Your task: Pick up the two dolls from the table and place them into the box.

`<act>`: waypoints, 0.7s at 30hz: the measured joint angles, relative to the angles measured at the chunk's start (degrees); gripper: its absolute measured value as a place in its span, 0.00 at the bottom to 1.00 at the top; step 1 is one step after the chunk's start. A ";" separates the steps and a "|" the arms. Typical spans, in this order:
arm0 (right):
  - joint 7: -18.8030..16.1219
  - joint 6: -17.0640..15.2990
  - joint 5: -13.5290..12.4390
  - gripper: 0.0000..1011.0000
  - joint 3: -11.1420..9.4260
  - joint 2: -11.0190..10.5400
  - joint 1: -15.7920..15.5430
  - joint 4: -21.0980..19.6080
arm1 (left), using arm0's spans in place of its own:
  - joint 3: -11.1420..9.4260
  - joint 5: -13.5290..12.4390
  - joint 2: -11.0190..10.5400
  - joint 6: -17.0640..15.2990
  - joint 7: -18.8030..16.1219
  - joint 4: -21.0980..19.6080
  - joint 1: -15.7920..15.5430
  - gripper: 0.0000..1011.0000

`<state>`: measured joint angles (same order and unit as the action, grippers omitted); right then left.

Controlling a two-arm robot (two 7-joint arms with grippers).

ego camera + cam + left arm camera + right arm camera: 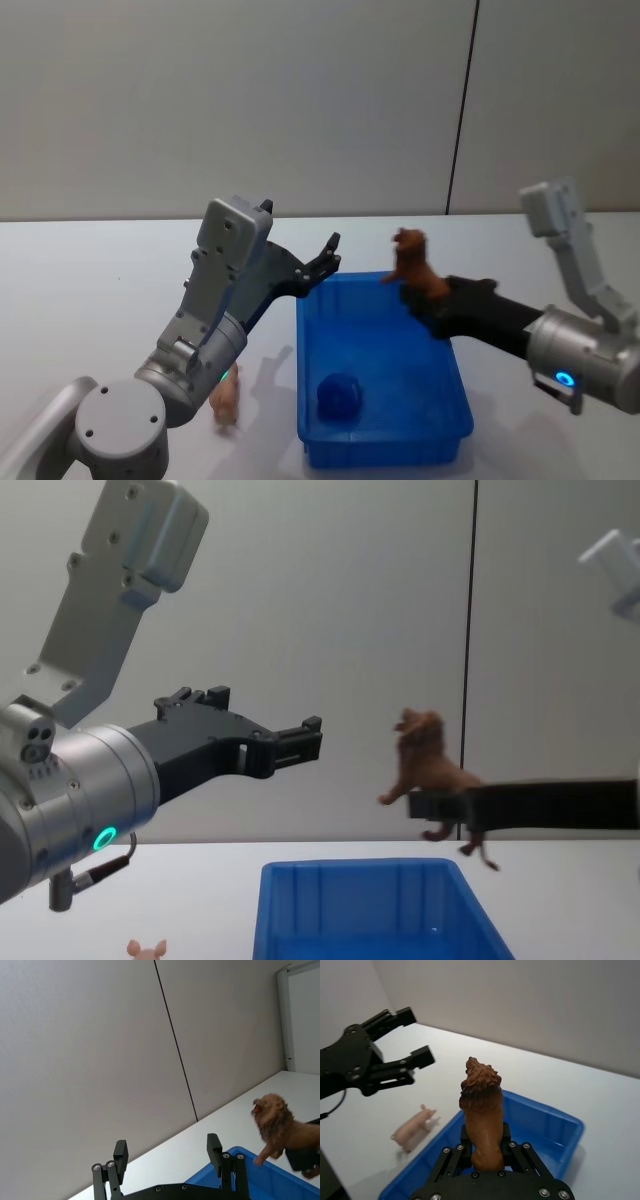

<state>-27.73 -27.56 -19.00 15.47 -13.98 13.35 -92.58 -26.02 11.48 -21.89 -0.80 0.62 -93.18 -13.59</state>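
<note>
A brown lion figure (412,262) hung above the far end of the blue bin (385,447), gripped by the right pincer (425,290); letting go over the bin looked next. The pink pig (226,398) lay on the white bench (90,300) left of the bin. The left pincer (322,262) was raised, open.

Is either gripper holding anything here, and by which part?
The right gripper clamps the brown doll around its rear body, head pointing away. The left gripper is open and empty.
</note>
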 joint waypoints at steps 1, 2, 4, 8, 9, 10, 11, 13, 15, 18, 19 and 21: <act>-0.51 -0.41 -0.13 0.30 0.10 0.16 0.22 0.23 | 0.00 0.00 0.00 0.00 0.00 0.00 0.00 0.99; -1.00 -0.82 -0.25 0.30 0.30 0.48 0.69 0.68 | 0.00 0.00 0.00 0.00 0.00 0.00 0.00 0.99; -2.67 -2.18 -0.66 0.30 0.75 1.23 1.78 1.82 | 0.00 0.00 0.00 0.00 0.00 0.00 0.00 0.99; -5.10 -4.19 -1.25 0.37 1.62 2.65 3.83 4.15 | 0.00 0.00 0.00 0.00 0.00 0.00 0.00 0.99; -5.66 -4.65 -1.42 0.38 1.78 2.92 4.20 4.63 | 0.00 0.00 0.00 0.00 0.00 0.00 0.00 0.99; -6.05 -4.98 -1.53 0.45 1.94 3.18 4.57 5.06 | 0.00 0.00 0.00 0.00 0.00 0.00 0.00 0.99; -6.86 -5.66 -1.78 0.46 2.27 3.72 5.35 5.98 | 0.00 0.00 0.00 0.00 0.00 0.00 0.00 0.99; -7.85 -6.42 -2.06 0.54 2.65 4.33 6.23 7.06 | 0.00 0.00 0.00 0.00 0.00 0.00 0.00 0.99; -8.44 -6.88 -2.24 0.57 2.87 4.70 6.74 7.69 | 0.00 0.00 0.00 0.00 0.00 0.00 0.00 0.99; -9.45 -7.66 -2.54 0.68 3.22 5.33 7.62 8.83 | 0.00 0.00 0.00 0.00 0.00 0.00 0.00 0.99; -9.85 -7.97 -2.65 0.71 3.37 5.57 7.96 9.25 | 0.00 0.00 0.00 0.00 0.00 0.00 0.00 0.99; -10.30 -8.36 -2.79 0.79 3.56 5.88 8.42 9.78 | 0.00 0.00 0.00 0.00 0.00 0.00 0.00 0.99</act>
<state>-38.04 -35.92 -21.79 19.03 -8.10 21.78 -82.80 -26.02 11.48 -21.89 -0.79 0.63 -93.18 -13.59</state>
